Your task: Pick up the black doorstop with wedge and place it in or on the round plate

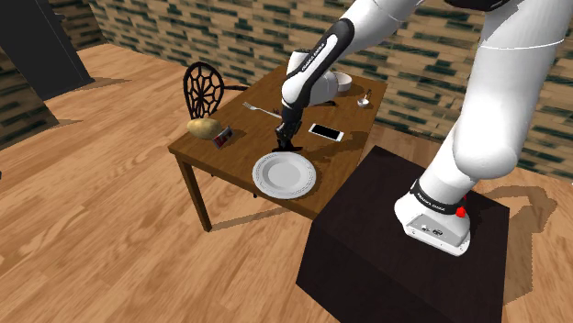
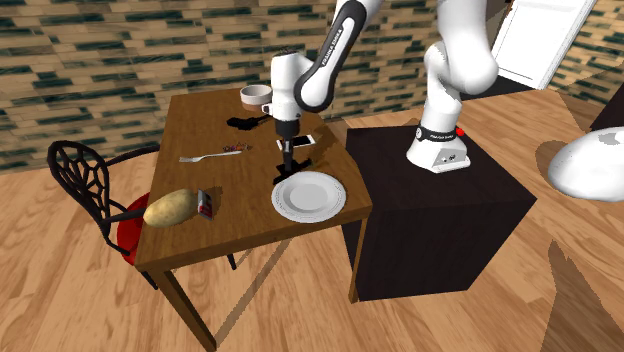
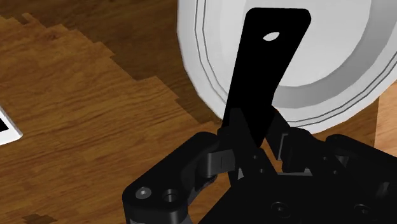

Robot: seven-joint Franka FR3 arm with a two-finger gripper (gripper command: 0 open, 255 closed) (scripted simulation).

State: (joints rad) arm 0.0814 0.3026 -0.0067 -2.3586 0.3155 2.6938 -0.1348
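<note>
A flat black doorstop (image 3: 266, 70) with a small hole near its far end sticks out from between my fingers, and my gripper (image 3: 254, 147) is shut on it. Its far end reaches over the rim of the round white plate (image 3: 331, 95). In the shoulder view my gripper (image 1: 286, 142) hangs just above the brown table, at the far edge of the plate (image 1: 285, 174). The second exterior view has my gripper (image 2: 287, 158) right behind the plate (image 2: 309, 196), the doorstop showing as a dark shape under the hand.
On the brown table (image 1: 241, 128) lie a potato (image 1: 203, 127), a small dark can (image 1: 221, 139), a fork (image 1: 262, 109), a white phone (image 1: 325, 132) and a bowl (image 2: 256, 97). A black chair (image 2: 90, 185) stands at the table's far side. My dark stand (image 1: 413, 248) sits beside the table.
</note>
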